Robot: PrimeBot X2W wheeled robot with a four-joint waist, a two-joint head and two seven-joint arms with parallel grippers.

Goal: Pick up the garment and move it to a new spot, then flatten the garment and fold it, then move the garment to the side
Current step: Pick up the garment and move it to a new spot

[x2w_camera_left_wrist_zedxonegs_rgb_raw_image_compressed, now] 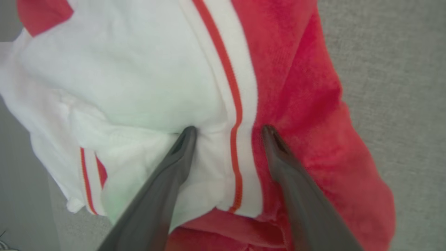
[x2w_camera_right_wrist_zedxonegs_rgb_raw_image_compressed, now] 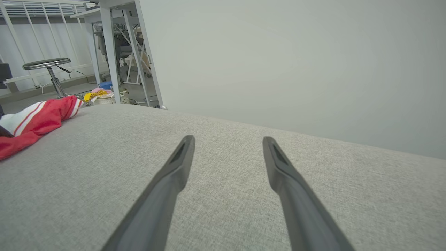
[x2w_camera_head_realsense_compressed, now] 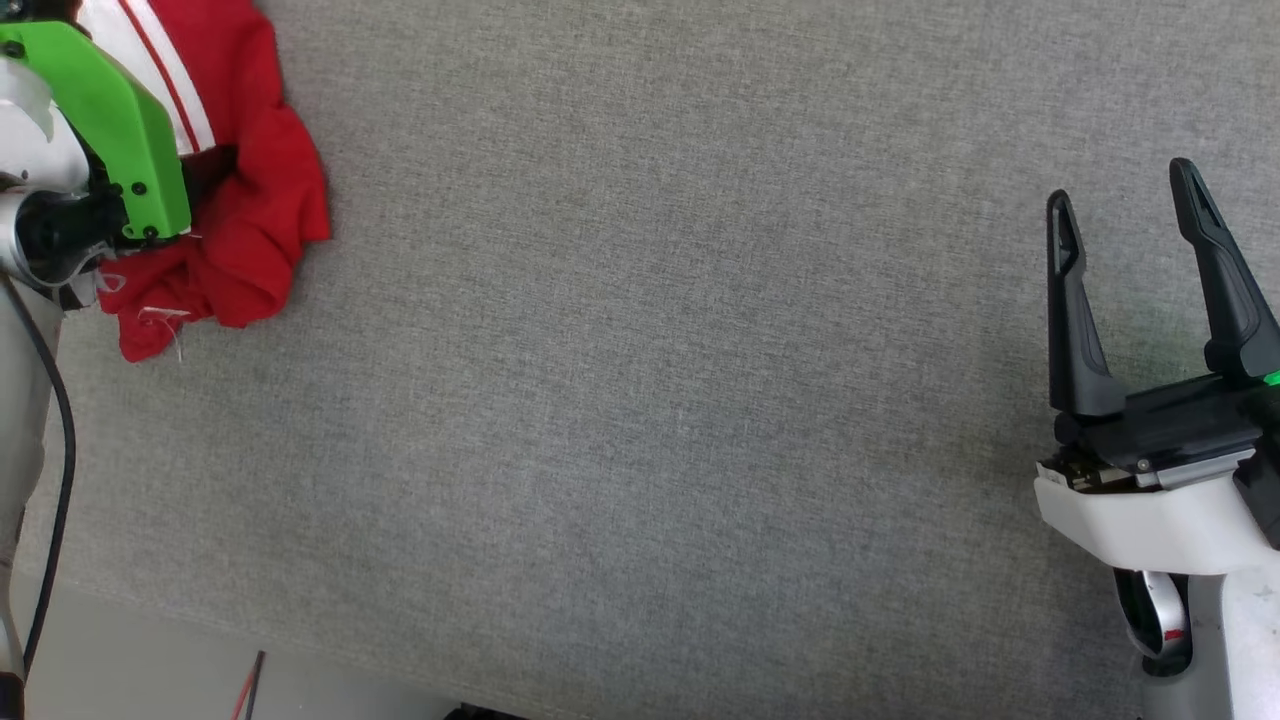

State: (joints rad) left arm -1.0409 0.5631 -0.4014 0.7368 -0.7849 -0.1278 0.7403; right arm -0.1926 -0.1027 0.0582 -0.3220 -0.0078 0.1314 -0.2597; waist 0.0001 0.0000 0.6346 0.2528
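A worktop [x2w_camera_head_realsense_compressed: 650, 400] covered in grey cloth stands before a pale wall [x2w_camera_right_wrist_zedxonegs_rgb_raw_image_compressed: 296, 52], with a round stool [x2w_camera_right_wrist_zedxonegs_rgb_raw_image_compressed: 47, 64] on the floor beyond its left edge. The shirt [x2w_camera_head_realsense_compressed: 250, 200] lies crumpled in a heap at the worktop's left edge, toward the far side, red with a white sleeve [x2w_camera_left_wrist_zedxonegs_rgb_raw_image_compressed: 122, 69] uppermost. The left gripper [x2w_camera_left_wrist_zedxonegs_rgb_raw_image_compressed: 228, 130] is on the heap with its fingers spread wide. One tip is set on the white sleeve and the other on the red cloth, with the sleeve's red stripe [x2w_camera_left_wrist_zedxonegs_rgb_raw_image_compressed: 237, 104] running between them; nothing is pinched. The right gripper [x2w_camera_head_realsense_compressed: 1120, 180] stands well apart over bare grey cloth near the worktop's right edge, fingers wide and holding nothing.
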